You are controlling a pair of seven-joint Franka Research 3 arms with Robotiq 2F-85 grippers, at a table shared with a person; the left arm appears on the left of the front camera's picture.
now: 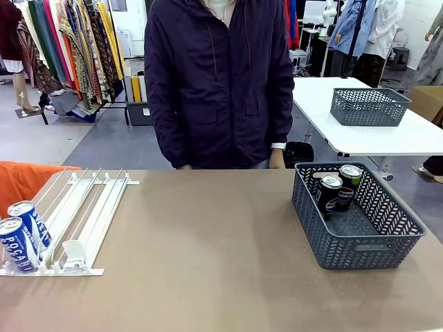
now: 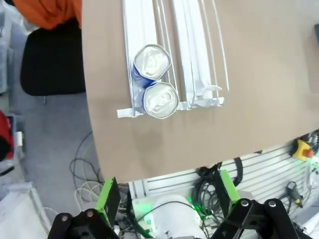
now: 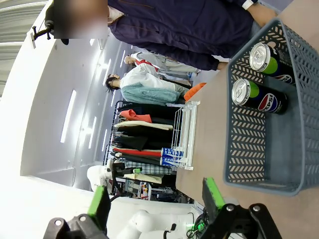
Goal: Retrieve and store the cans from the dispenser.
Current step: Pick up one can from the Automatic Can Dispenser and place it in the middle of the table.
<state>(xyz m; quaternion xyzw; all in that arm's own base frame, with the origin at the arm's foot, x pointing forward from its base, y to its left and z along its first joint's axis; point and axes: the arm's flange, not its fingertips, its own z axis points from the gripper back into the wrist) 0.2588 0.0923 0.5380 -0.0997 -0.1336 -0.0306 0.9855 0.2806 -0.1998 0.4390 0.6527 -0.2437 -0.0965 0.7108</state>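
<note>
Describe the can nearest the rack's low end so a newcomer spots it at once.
On the table, find the white dispenser on the robot's left. In its leftmost lane, the front can, blue-and-white POCARI, stands at the low end nearest the robot; the second can, its twin, sits behind it.

Two cans (image 2: 158,82) touch in one lane of the dispenser (image 2: 130,40); the left hand (image 2: 166,191) gapes wide.

"POCARI" in white letters on front blue can (image 1: 16,246), Pepsi logo on black can (image 3: 263,101) in basket (image 3: 246,149)
</note>
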